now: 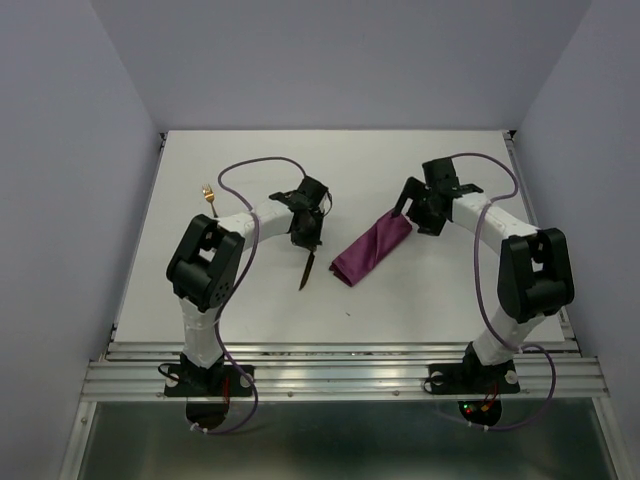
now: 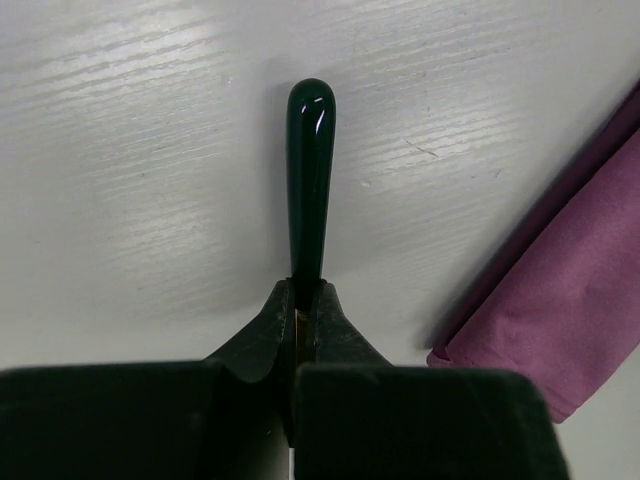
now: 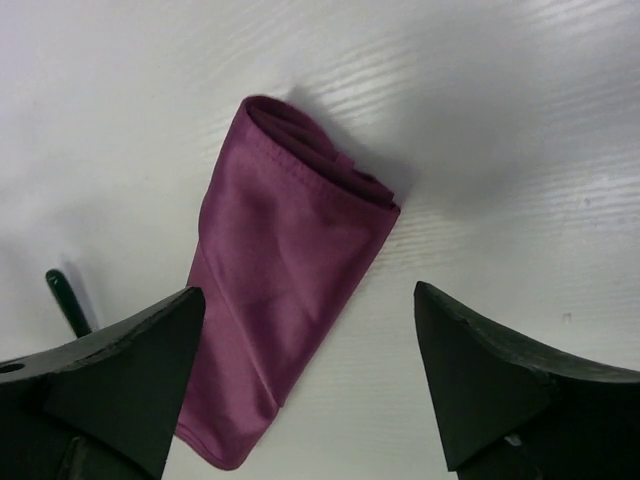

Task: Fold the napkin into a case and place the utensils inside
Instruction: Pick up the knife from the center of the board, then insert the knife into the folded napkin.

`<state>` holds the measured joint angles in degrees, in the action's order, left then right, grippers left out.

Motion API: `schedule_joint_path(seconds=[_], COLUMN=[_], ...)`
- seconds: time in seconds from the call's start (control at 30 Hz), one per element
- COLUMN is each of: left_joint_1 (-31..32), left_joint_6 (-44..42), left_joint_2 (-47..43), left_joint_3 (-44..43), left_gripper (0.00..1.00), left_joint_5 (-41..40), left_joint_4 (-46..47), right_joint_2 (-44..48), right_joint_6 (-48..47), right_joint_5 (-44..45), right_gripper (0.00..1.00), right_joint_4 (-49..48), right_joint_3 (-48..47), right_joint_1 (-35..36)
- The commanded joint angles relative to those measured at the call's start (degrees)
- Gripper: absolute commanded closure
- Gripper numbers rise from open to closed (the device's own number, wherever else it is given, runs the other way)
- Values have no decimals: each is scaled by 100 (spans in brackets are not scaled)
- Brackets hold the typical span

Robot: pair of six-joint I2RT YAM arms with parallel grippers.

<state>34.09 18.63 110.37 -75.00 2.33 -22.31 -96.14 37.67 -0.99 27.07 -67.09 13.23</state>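
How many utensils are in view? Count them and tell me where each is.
2. The fork lies at the far left of the table. The knife is clamped in the left gripper, left of the folded napkin. Something could hide inside the napkin.

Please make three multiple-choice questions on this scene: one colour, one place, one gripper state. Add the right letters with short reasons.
1. What colour is the case? A. white B. plum purple C. yellow
2. Where does the fork lie? A. inside the case B. on top of the case C. on the table, far left, apart from the case
3. What is the left gripper doing? A. standing open B. shut on the knife handle C. shut on the fork
Answers: 1 B, it is purple in every view. 2 C, the top view shows it alone. 3 B, its fingers pinch the dark handle.
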Motion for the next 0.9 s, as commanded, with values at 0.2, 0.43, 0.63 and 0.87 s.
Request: schedule_joint_path(seconds=[0.2,0.43,0.63,0.87], left_joint_1=[353,906,1223,1311], left_joint_6=[-949,-1274,-1485,-1477], left_joint_2=[-798,-438,89,556], left_joint_3=[-506,-1340,-1877,-2212], left_gripper=[100,100,100,100], left_joint_5=[689,1023,1007,875], left_joint_4=[-28,-599,-1126,-1408], right_joint_2=[-704,-1056,-1407,-1583], right_joint_6=[3,205,162,153], right_joint_5=[363,495,565,143], right_gripper=[46,69,69,71], right_joint_4=[-184,-176,-167,-185], right_joint_3=[-726,-972,-1227,-1386], right_joint_1=[-260,-313,-365,-365])
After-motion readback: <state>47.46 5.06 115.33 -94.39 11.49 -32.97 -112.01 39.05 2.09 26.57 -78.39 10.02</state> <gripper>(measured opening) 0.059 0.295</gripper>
